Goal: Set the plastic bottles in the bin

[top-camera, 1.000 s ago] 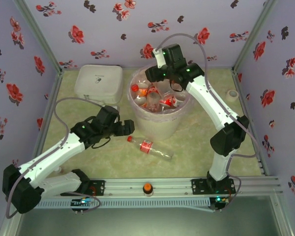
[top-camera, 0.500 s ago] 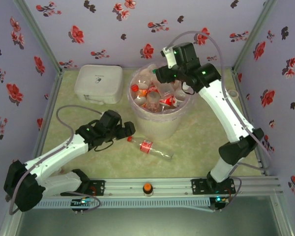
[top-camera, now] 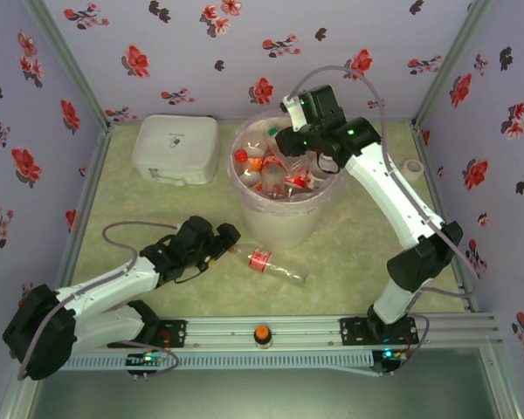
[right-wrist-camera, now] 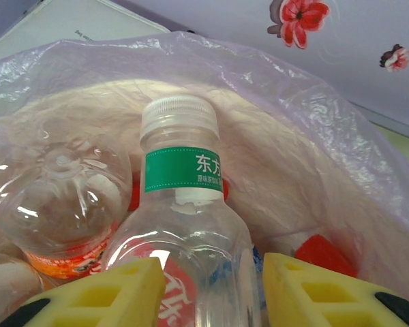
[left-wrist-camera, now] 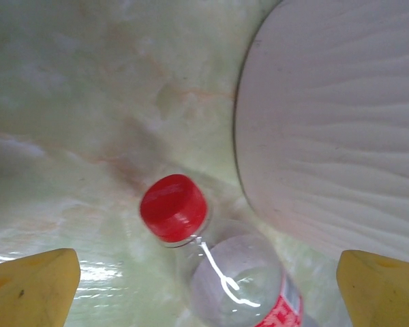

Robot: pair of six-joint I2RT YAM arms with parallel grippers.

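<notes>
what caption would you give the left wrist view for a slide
Open left hand framing a red-capped bottle lying on the table beside the bin.

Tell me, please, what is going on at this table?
Two robot arms are clearing plastic bottles into the pink-lined bin, which already holds several. The right tool hangs over the bin with a white-capped bottle between its fingers; whether it grips it is unclear. The left tool, open, sits low at the cap end of a red-capped bottle lying on the table.
</notes>
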